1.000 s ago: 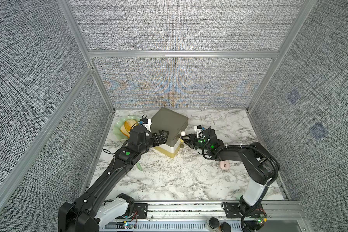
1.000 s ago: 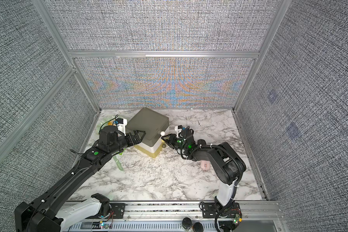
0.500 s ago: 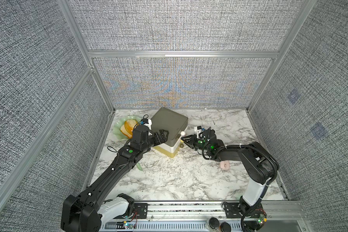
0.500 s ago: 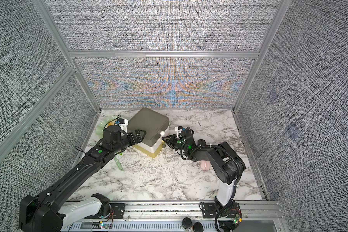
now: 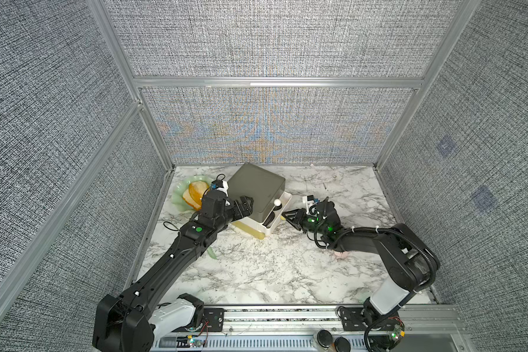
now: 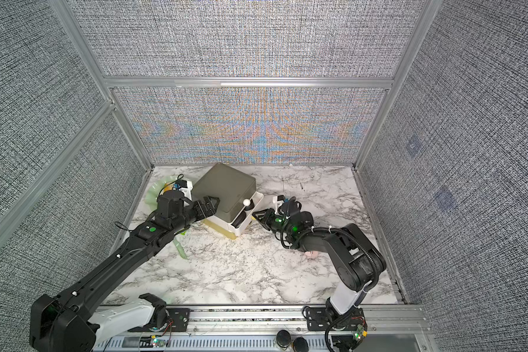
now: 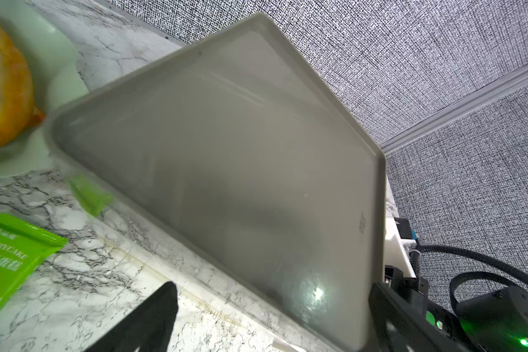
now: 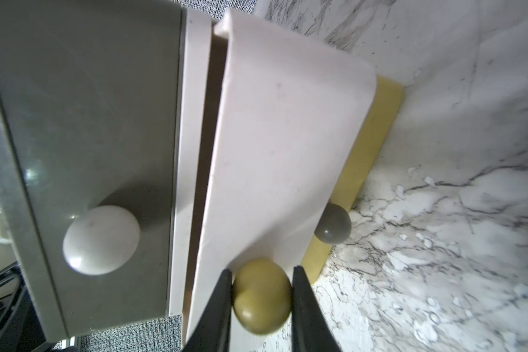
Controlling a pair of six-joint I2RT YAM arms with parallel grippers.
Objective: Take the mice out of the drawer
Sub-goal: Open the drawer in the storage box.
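Observation:
A small cabinet with a grey top (image 5: 256, 186) stands at the back left of the marble table. Its white drawer (image 5: 287, 199) (image 8: 281, 137) is pulled out a little, and black mice (image 5: 270, 219) (image 6: 240, 220) show in the gap. My right gripper (image 5: 287, 217) (image 8: 262, 269) is shut on the drawer's olive knob (image 8: 261, 304). My left gripper (image 5: 247, 204) (image 7: 272, 286) is open, its jaws straddling the cabinet's near left corner. A pale pink mouse (image 5: 342, 254) (image 6: 311, 253) lies on the table, mostly hidden under my right arm.
A green plate (image 5: 179, 198) with bread sits left of the cabinet by the wall. Green snack packets (image 7: 9, 259) (image 5: 212, 251) lie beside my left arm. The cabinet has a white knob (image 8: 101, 239) on top and a grey knob (image 8: 333, 224) on its yellow bottom drawer.
My right gripper's jaws have closed onto the olive knob. The left gripper has edged slightly closer over the cabinet's corner and stayed open.

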